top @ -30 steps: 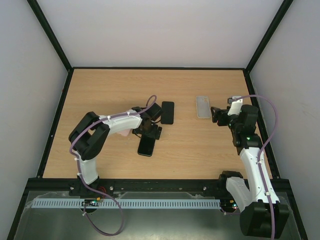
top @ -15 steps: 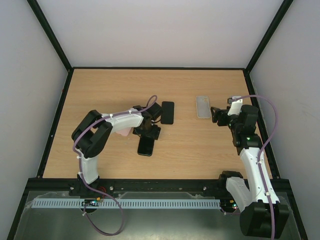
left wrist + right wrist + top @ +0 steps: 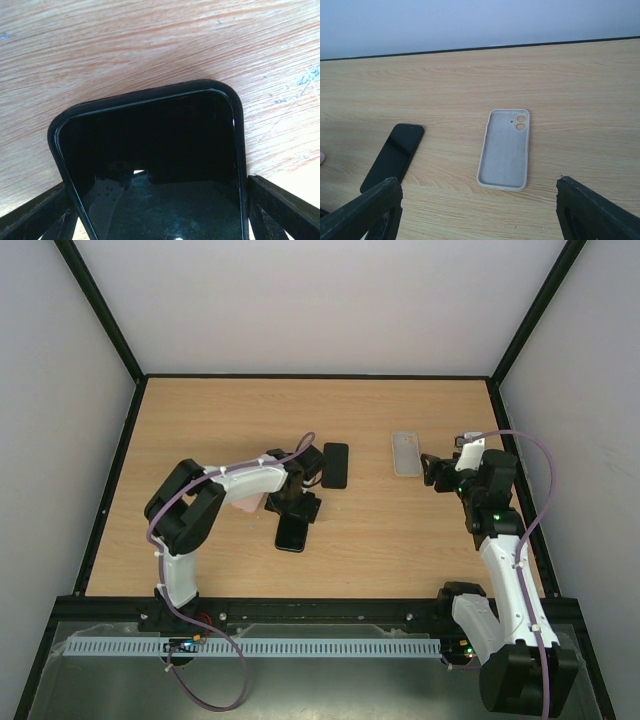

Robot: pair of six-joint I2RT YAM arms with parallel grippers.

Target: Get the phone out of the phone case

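Straddling the 12 o'clock end of the glossy black phone [image 3: 155,170] is the left gripper [image 3: 293,510]. The phone sits inside a matte black case [image 3: 55,131] with rounded corners, whose lip rims the screen all round the end that shows, so phone and case are not yet parted. Both lie flat, screen up, on the pale wood-grain table [image 3: 200,430], at about 7 o'clock from the table's middle in the overhead view. The left gripper's two black fingers [image 3: 282,207] stand wide, one at each long side of the case and right against its edges; whether they press on it or only flank it I cannot tell from the wrist view.

A second flat black rectangular slab [image 3: 335,465], glossy like a bare phone, lies at about 1 o'clock, close to the table's middle and just beside the left arm's wrist. A light grey empty phone case [image 3: 504,152] lies inner side up at about 2 o'clock, its two round camera holes at the far end, well apart from the black slab.

The right gripper [image 3: 432,470] hangs at the grey case's 4 o'clock, near it but not touching; its jaws are spread wide with nothing between them. In its wrist view the grey case lies ahead at 12 o'clock and the black slab at 10 o'clock.
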